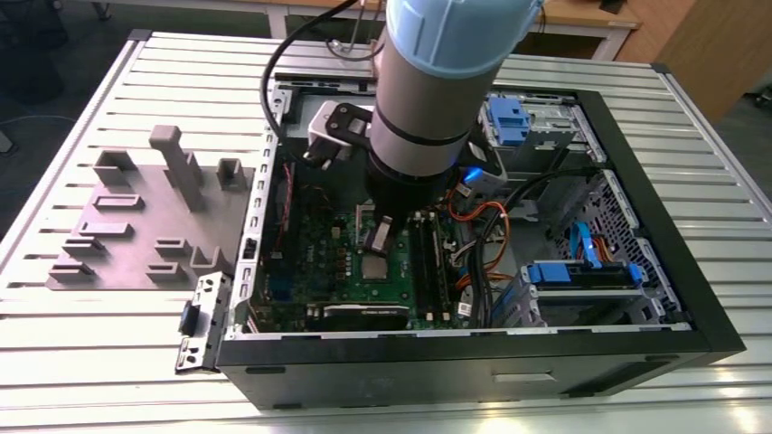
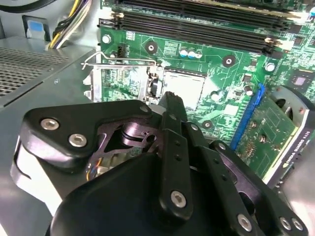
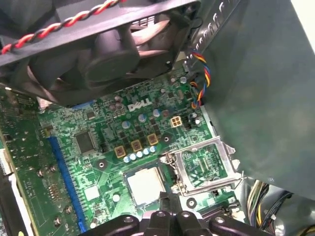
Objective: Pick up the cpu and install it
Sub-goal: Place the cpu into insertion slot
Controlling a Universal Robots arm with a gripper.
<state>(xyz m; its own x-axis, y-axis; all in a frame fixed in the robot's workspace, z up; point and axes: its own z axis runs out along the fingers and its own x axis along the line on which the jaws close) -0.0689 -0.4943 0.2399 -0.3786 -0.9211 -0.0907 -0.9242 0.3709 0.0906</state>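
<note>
The cpu is lying flat in its socket on the green board, beside the swung-open metal frame. The pincer is hanging just over the cpu's edge, clenched on nothing, inside the open case sitting on the table.

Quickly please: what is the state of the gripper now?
The gripper: jaws look closed, holding nothing; the cpu lies just ahead of them, not gripped.
</note>
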